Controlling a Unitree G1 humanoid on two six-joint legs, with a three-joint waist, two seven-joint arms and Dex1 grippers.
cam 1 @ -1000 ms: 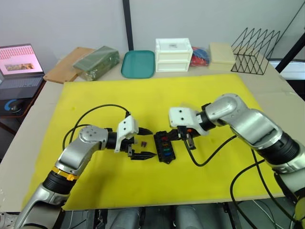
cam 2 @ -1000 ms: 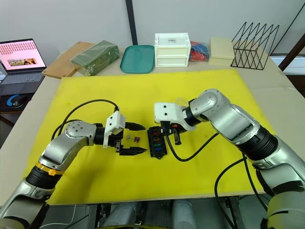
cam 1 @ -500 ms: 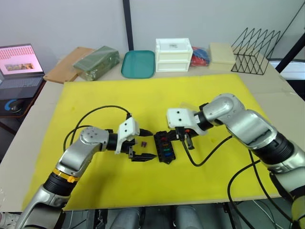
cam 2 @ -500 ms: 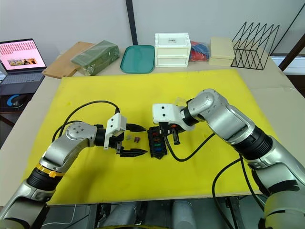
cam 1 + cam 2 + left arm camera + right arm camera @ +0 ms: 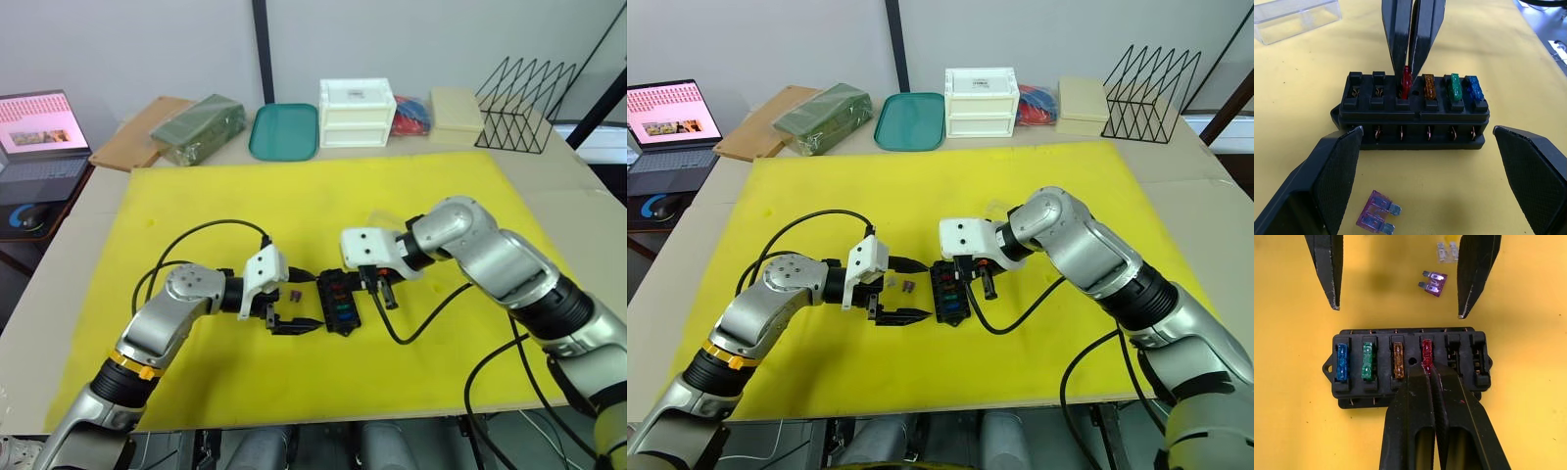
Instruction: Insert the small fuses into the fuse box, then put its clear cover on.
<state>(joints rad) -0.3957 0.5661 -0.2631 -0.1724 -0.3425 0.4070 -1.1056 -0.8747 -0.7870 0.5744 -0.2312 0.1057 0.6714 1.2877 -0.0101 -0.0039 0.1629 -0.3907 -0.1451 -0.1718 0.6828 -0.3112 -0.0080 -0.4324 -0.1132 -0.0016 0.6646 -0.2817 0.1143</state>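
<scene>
yellow mat (image 5: pixel 196 196) on table; right fingers (image 5: pixel 1426 369) pinch red fuse (image 5: pixel 1426 351); left fingers (image 5: pixel 1337 171) spread, empty.

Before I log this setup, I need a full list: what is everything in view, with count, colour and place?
Fuse box: one, black, mid-mat.
Seated fuses: blue, green, brown; red in its slot, pinched.
Loose fuses: purple, grey, beside the box.
Clear cover: one, on the mat.
Mat: yellow.
Drawer box: white, at the back.
Tray: teal.
Wire rack: black.
Laptop: far left.
Left gripper: open.
Right gripper: shut on the red fuse.
</scene>
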